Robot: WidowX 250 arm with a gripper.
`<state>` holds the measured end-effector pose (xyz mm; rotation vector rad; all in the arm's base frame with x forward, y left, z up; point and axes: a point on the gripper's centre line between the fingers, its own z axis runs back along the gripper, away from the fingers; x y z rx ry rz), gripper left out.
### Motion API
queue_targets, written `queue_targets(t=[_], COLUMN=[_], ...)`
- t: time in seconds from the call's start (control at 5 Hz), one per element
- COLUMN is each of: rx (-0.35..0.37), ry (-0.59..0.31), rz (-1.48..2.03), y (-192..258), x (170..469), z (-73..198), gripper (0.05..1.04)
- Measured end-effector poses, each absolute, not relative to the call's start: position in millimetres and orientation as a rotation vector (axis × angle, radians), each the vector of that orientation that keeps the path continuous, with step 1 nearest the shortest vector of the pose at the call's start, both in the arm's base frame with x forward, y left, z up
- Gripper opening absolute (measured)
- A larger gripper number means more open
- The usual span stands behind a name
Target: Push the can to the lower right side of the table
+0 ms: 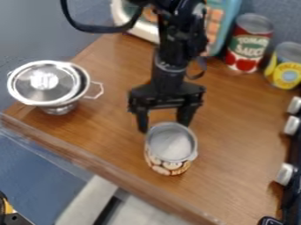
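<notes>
The black gripper (163, 123) hangs over the middle of the wooden table (235, 132), its two fingers spread apart. Just below its fingertips in the view stands an upright can (170, 149) with a silver top and a label of pale round shapes. The can is near the table's front edge. Nothing is visible between the fingers, and whether a fingertip touches the can's rim I cannot tell.
A lidded metal pot (48, 83) stands at the left edge. A tomato sauce can (248, 44) and a yellow-labelled can (285, 66) are at the back right, beside a light blue box-like object (222, 22). Stove knobs (285, 174) line the right side.
</notes>
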<state>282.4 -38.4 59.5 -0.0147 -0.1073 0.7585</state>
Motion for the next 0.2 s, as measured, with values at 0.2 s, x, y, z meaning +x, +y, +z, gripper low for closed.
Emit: queue_targets(t=[0.2], rx=[-0.016], ry=[-0.15], rz=[0.8], y=[-19.9], x=[283.8], z=[82.5], gripper=[0.999])
